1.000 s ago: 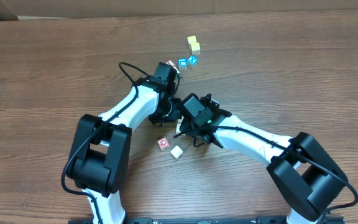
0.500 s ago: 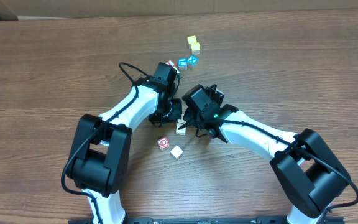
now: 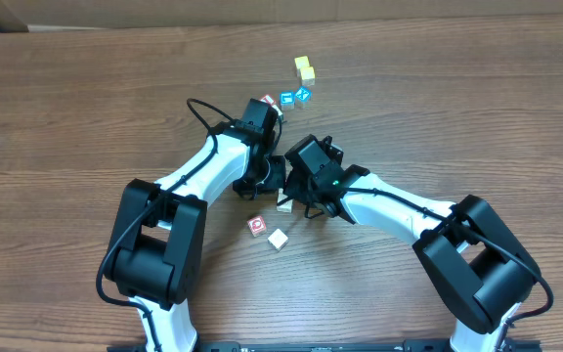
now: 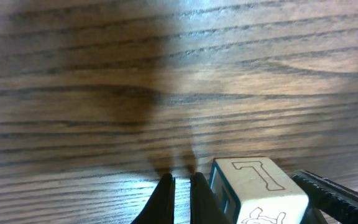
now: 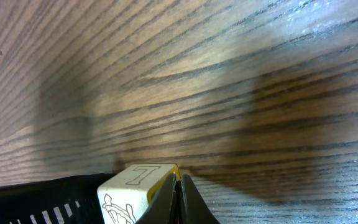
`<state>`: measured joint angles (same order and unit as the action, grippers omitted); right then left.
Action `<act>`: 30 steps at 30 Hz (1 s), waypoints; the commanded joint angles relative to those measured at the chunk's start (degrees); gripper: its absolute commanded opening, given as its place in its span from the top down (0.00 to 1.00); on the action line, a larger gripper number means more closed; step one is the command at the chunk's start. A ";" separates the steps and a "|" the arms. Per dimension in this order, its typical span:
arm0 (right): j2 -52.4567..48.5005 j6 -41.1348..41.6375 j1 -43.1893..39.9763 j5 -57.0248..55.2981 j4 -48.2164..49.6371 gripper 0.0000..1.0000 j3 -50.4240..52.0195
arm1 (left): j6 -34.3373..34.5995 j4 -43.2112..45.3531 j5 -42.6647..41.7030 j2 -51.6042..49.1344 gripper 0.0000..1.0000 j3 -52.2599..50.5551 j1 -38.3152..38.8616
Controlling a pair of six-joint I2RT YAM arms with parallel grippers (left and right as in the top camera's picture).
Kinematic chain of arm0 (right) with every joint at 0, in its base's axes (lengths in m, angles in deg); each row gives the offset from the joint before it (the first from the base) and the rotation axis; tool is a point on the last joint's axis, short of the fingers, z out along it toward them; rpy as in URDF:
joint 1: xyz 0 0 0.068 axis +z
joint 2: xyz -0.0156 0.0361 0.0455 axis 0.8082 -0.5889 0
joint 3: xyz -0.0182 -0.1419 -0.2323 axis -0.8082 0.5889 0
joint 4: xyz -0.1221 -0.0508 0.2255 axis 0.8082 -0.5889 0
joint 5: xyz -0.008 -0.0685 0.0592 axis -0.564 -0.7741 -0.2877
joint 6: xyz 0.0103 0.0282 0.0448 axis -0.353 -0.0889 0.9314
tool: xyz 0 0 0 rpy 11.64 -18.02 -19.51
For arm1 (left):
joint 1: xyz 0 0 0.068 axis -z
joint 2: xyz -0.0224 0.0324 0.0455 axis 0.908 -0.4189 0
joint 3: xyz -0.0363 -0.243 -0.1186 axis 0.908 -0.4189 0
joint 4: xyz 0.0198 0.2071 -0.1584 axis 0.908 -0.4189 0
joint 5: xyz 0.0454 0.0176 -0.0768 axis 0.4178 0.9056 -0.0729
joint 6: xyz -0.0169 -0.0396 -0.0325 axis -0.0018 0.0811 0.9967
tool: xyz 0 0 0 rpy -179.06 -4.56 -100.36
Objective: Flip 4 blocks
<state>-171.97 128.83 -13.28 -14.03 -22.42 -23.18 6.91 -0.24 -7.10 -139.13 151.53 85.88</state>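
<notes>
Woodgrain all over a brown bench [image 3: 66,117], dark-streaked, filling every view; tan cardboard [image 3: 379,8] along the far edge.

Near the middle front, lying free on the wood, a red-lettered block [image 3: 256,225] and, just beside it to the right, a pale block [image 3: 278,239]. Farther back, tucked against the left arm, a red-and-white cube [image 3: 269,100], too small to read. Right of that, two blue cubes [image 3: 293,97] side by side, then two yellow cubes [image 3: 305,67] touching each other, well apart from both claws.

Left claw [image 4: 180,186] pinched together, gripping nothing, tips down at the wood. Just beside it on the right, standing on the bench, a middle block [image 4: 257,183] with a red-outlined letter on top. Right claw [image 5: 178,191] likewise pressed together and empty, tips touching that block's yellow-framed side. Seen from overhead, same block between the two claws, where the arms meet.
</notes>
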 commanded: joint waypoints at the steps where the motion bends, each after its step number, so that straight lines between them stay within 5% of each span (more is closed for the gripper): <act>1: -0.15 -1.22 0.02 0.68 -0.20 0.96 0.22 | 1.05 -0.15 0.35 -0.72 0.96 1.07 0.00; 11: 6.36 -7.13 -1.77 1.27 -10.32 0.96 -3.91 | 1.07 -0.70 0.52 0.04 0.96 1.49 -0.74; 19: 9.27 -9.86 -0.42 13.07 -17.11 0.89 -4.00 | 6.23 -0.66 0.66 7.43 0.96 2.43 -5.99; 25: 9.27 -2.40 5.44 10.47 -19.74 0.55 -3.85 | 5.90 -3.28 0.85 7.69 0.96 1.99 -9.68; 30: 8.44 5.99 12.02 -0.70 -19.74 0.46 -3.85 | 5.53 -5.31 2.99 7.69 0.96 1.77 -10.23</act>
<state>-163.42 128.33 -4.25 -7.21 -42.28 -26.26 11.70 -4.85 -5.90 -132.18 153.19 75.63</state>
